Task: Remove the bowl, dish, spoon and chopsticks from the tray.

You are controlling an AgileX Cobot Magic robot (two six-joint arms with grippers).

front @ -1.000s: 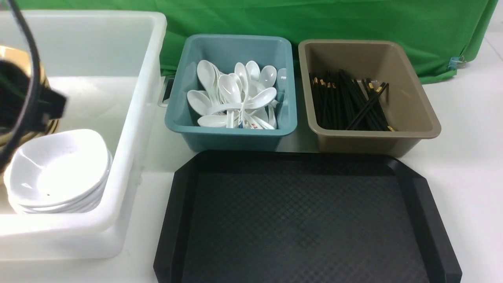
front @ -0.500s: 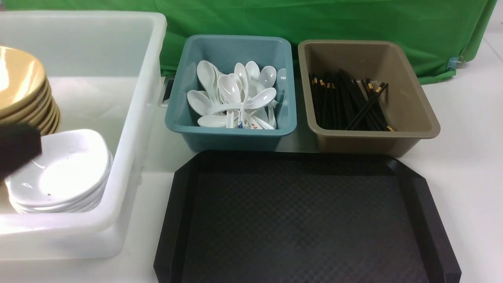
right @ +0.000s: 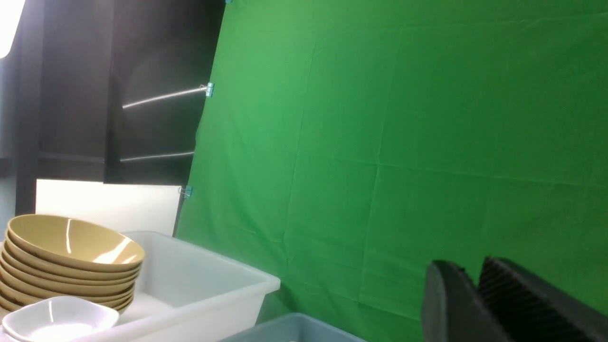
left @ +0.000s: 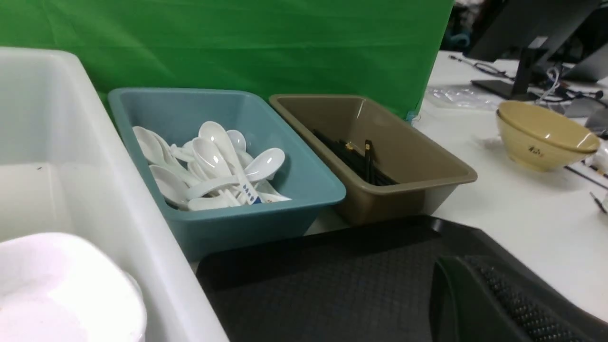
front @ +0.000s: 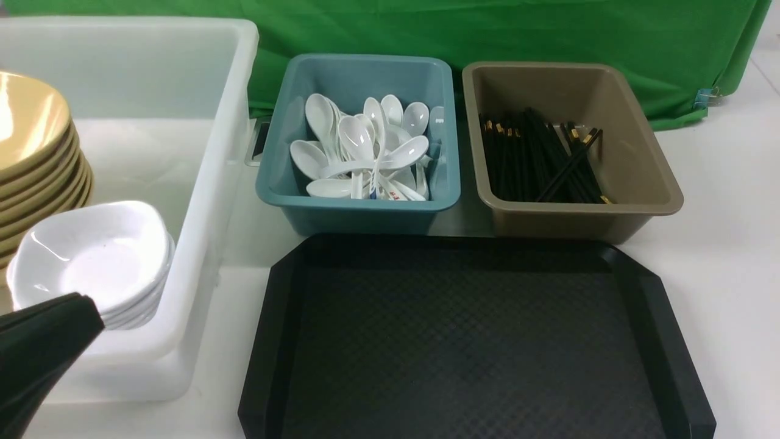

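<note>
The black tray lies bare in front of me, with nothing on its textured surface. Mustard-yellow bowls are stacked in the white bin, with a stack of white dishes in front of them. White spoons fill the teal bin. Black chopsticks lie in the brown bin. My left gripper is shut and empty, high above the white bin's near edge. My right gripper is outside the front view; its tips stand slightly apart against the green cloth, holding nothing.
A green backdrop hangs behind the bins. In the left wrist view a deeper yellow bowl stands on the white table far off to the right, near cables and a monitor stand.
My left arm has drawn back from over the yellow bowls, over the white dishes to high above the bin's near edge. The bowl stack now shows fully. The tray stayed bare.
</note>
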